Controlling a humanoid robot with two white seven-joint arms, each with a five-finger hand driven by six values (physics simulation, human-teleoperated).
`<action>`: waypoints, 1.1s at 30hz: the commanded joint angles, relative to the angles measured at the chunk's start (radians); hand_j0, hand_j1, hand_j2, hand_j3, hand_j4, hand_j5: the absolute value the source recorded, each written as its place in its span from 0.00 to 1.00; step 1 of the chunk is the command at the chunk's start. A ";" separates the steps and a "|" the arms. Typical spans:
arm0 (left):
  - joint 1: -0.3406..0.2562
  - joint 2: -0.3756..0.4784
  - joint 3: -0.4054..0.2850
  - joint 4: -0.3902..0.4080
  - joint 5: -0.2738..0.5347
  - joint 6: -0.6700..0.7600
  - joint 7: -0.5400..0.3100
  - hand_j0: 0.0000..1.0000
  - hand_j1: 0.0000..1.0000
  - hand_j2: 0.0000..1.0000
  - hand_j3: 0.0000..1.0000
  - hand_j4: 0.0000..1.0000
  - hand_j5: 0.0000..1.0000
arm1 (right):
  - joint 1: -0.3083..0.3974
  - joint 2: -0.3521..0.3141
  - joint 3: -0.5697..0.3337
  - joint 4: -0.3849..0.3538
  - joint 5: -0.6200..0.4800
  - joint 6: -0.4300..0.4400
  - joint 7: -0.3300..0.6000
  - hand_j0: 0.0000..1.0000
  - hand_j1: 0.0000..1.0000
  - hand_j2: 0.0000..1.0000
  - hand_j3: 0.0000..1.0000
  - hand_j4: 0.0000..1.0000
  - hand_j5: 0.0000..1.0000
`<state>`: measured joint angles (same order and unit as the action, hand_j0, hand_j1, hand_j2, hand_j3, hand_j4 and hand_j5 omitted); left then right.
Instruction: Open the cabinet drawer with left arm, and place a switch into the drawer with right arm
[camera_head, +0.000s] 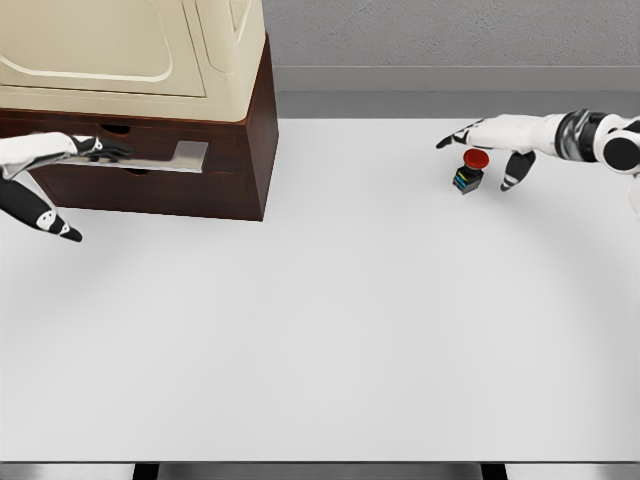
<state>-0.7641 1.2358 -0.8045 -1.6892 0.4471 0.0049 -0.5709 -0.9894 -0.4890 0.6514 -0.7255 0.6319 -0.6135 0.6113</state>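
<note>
My right hand (490, 140) hovers spread over the switch (470, 172), holding nothing.
I should lower straight and close evenly; my left hand (85, 150) grips the drawer (190, 157).

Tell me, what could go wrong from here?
The right hand hovers over the small red-topped switch with fingers spread; a sloppy grasp might tip it over. The drawer looks barely pulled out under the left hand, so the switch may not fit in yet.
</note>
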 joint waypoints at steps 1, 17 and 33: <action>0.000 0.002 -0.035 0.005 -0.073 -0.002 -0.007 1.00 1.00 1.00 1.00 1.00 1.00 | 0.000 0.010 -0.001 0.014 0.000 0.003 0.000 1.00 1.00 1.00 1.00 1.00 1.00; 0.006 0.063 -0.116 0.002 -0.091 -0.114 -0.014 1.00 1.00 1.00 1.00 1.00 1.00 | -0.015 0.015 -0.003 0.037 0.012 0.003 0.000 1.00 1.00 1.00 1.00 1.00 1.00; 0.019 0.123 -0.156 -0.007 -0.094 -0.215 -0.029 1.00 1.00 1.00 1.00 1.00 1.00 | -0.017 0.015 -0.003 0.037 0.012 0.003 0.000 1.00 1.00 1.00 1.00 1.00 1.00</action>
<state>-0.7441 1.3498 -0.9332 -1.7140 0.5049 -0.2004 -0.5929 -1.0063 -0.4738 0.6508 -0.6885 0.6490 -0.6135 0.6113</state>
